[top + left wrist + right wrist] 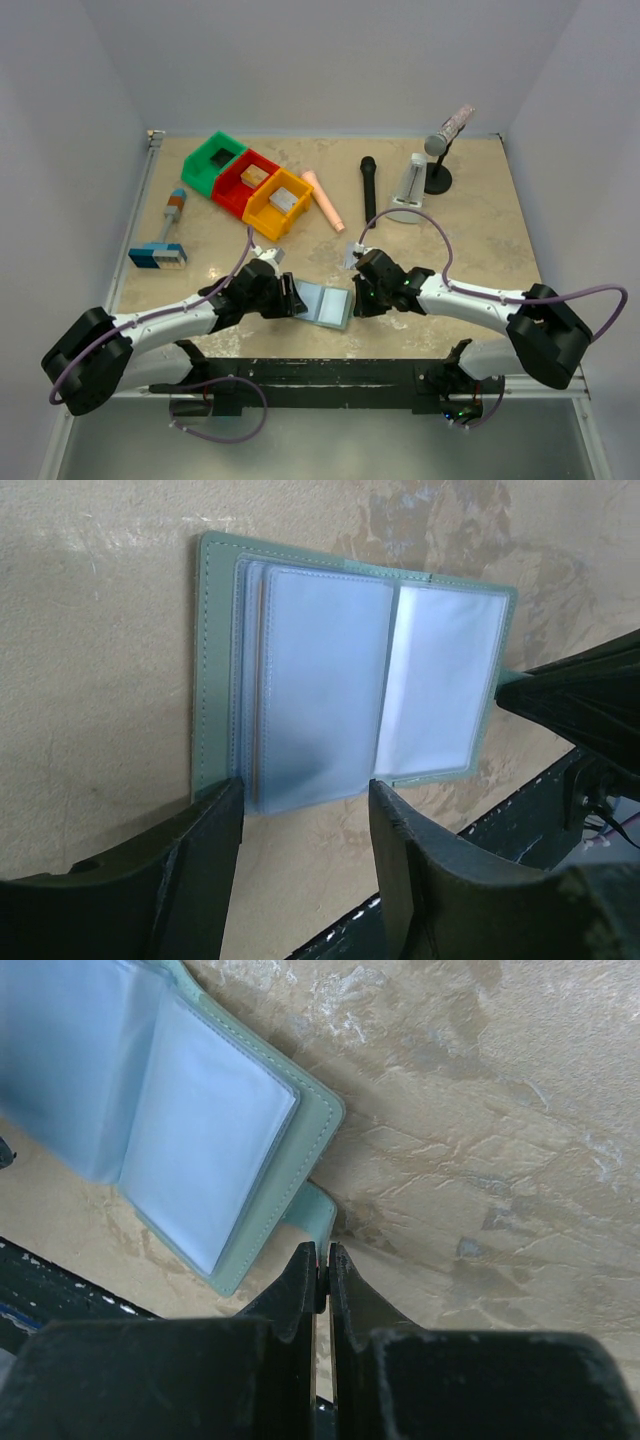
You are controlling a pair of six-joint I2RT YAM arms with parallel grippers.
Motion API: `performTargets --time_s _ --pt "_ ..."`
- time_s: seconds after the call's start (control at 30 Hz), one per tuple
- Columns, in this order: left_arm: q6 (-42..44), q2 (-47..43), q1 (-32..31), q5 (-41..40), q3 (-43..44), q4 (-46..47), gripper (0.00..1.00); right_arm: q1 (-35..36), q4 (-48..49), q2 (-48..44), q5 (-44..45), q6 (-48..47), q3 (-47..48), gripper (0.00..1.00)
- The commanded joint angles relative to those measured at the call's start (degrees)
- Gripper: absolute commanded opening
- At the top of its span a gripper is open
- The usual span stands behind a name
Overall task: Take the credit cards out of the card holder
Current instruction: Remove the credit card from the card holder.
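Card holder: you have it (327, 305) lying open and flat on the worktop (480, 230), close to the front edge, directly between your two grippers.
Pocket panels: in the left wrist view the pale frosted panels (320, 680) fan out over the teal cover. You cannot tell from here whether any of them holds a card.
Left gripper: your left gripper (292, 297) sits at the holder's left end. Its fingers (205, 875) stand wide apart, straddling the near edge of one half of the holder (440, 670). One fingertip overlaps the corner of the cover and the other lies near the fold. You cannot tell whether either one touches it.
Right gripper: your right gripper (356, 297) meets the holder's opposite end. Its fingers (300, 1290) are pressed together, with only a slit between them, clamped on the small teal tab (318, 1210) that juts from the cover's outer edge (310, 1130).
Lie of the holder: both halves rest on the worktop.
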Motion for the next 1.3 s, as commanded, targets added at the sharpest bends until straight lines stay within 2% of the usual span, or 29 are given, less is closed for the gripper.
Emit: performTargets --time_s 0.0,0.3,0.47,0.53,0.63,0.97,1.27 --pt "1.0 0.4 -0.7 2.4 1.2 5.1 0.57 0.3 0.3 0.7 0.6 0.4 2.5 0.0" --pt "1.5 0.2 -1.5 4.2 1.3 7.1 0.56 0.3 0.0 1.0 0.4 0.2 3.1 0.0" --pt "0.8 -2.6 -1.6 -4.0 2.5 -2.5 0.57 0.3 -0.4 0.6 0.7 0.3 2.8 0.0" --pt "0.1 -4.8 -1.5 -7.7 2.0 -4.6 0.58 0.2 -0.6 0.4 0.8 0.2 2.7 0.0" --pt "-0.2 -6.9 -1.6 -9.0 1.5 -5.1 0.59 0.3 -0.6 0.3 0.8 0.1 2.7 0.0" --pt "1.8 -3.1 -1.6 -0.4 1.4 4.1 0.58 0.3 -0.4 0.7 0.9 0.1 3.2 0.0" --pt "1.8 -0.2 -1.6 -1.1 1.5 3.3 0.58 0.3 -0.6 0.8 0.9 0.1 3.3 0.0"
